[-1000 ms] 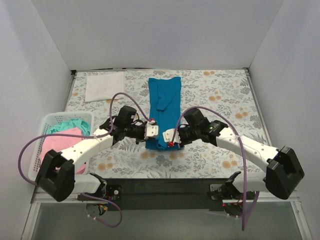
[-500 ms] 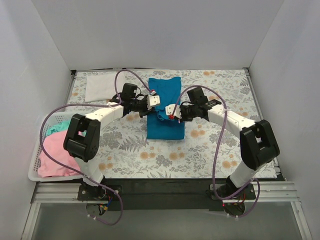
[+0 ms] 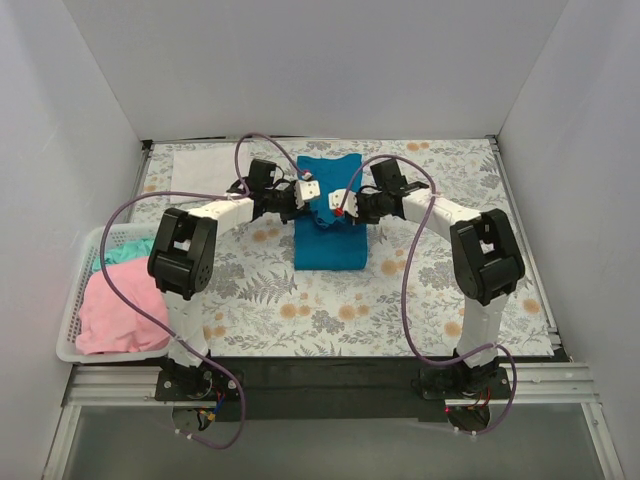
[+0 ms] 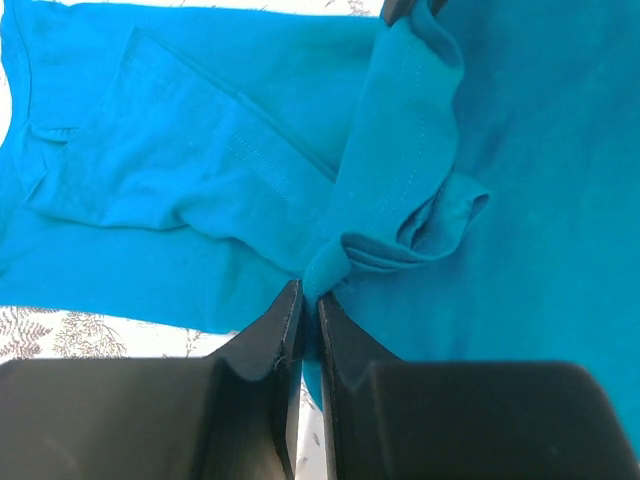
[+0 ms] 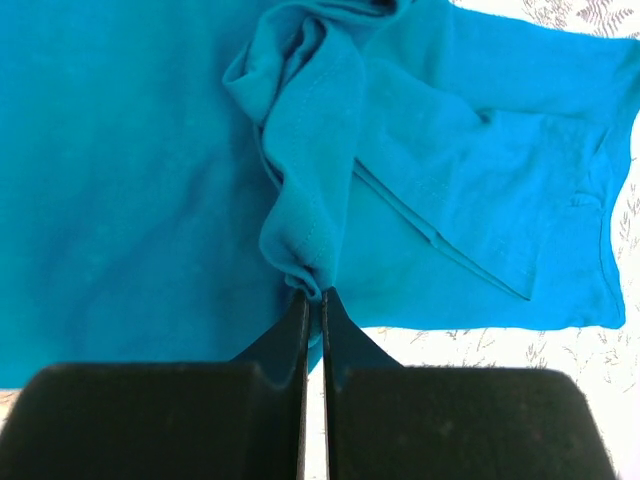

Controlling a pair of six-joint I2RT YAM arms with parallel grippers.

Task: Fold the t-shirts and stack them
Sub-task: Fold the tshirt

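The teal-blue t-shirt [image 3: 330, 235] lies folded lengthwise in the middle of the table, with its near hem lifted and carried toward the far end. My left gripper [image 3: 312, 197] is shut on one corner of that hem [image 4: 318, 272]. My right gripper [image 3: 338, 202] is shut on the other corner [image 5: 308, 272]. Both hold the bunched hem above the shirt's middle. A folded white t-shirt [image 3: 207, 170] lies at the far left. A pink t-shirt [image 3: 120, 305] and a mint green one [image 3: 125, 250] sit in the basket.
A white slatted basket [image 3: 72, 318] stands at the near left edge of the table. The floral tablecloth [image 3: 450, 260] covers the table. White walls close in the left, right and far sides. Purple cables loop above both arms.
Both grippers have moved from the near end of the teal-blue shirt toward the far end, carrying its near hem with them. The shirt now lies shorter, doubled over itself.
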